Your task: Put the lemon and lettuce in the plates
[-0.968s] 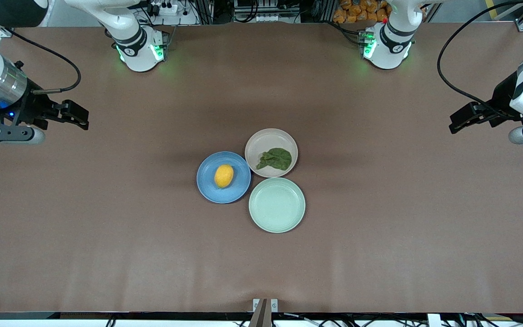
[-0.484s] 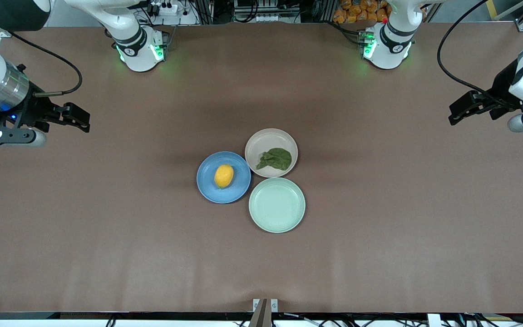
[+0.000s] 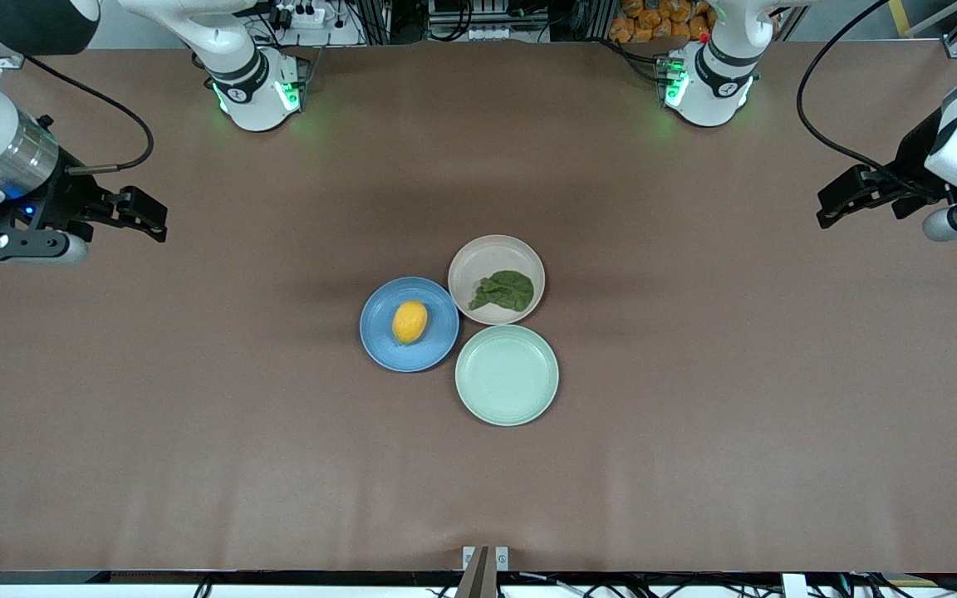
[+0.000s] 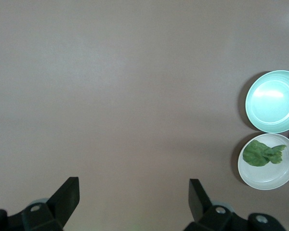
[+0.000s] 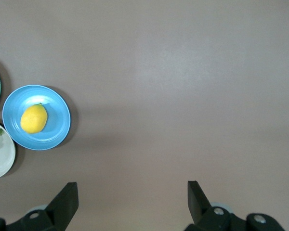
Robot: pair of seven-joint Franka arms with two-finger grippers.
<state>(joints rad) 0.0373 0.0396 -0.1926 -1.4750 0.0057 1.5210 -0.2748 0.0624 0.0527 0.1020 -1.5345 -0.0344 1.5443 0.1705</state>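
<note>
The small oval yellow-orange lemon (image 3: 409,321) lies in the middle of the round shallow blue plate (image 3: 379,345), near the centre of the brown table (image 3: 196,415). The right wrist view shows the same lemon (image 5: 33,118) resting inside that blue plate (image 5: 58,130), clear of the rim.

The dark green wrinkly lettuce leaf (image 3: 503,291) lies flat in the round shallow beige-pink plate (image 3: 478,253). This plate sits just beside the blue plate, toward the left arm's end of the table and slightly farther from the front camera. In the left wrist view, the lettuce leaf (image 4: 263,153) covers roughly a third of the beige-pink plate (image 4: 269,178).

A round pale mint-green plate (image 3: 507,375) holds nothing. It sits nearer to the front camera than the beige-pink plate and appears to touch both other plates. The left wrist view shows this mint-green plate (image 4: 272,101) next to the beige-pink one.

The right gripper (image 3: 150,218) hangs over bare table at the right arm's end, well apart from the plates. Its fingers (image 5: 65,202) stand wide apart with nothing between them.

The left gripper (image 3: 834,206) hangs over bare table at the left arm's end, also well apart from the plates. Its fingers (image 4: 67,195) stand wide apart and hold nothing.
</note>
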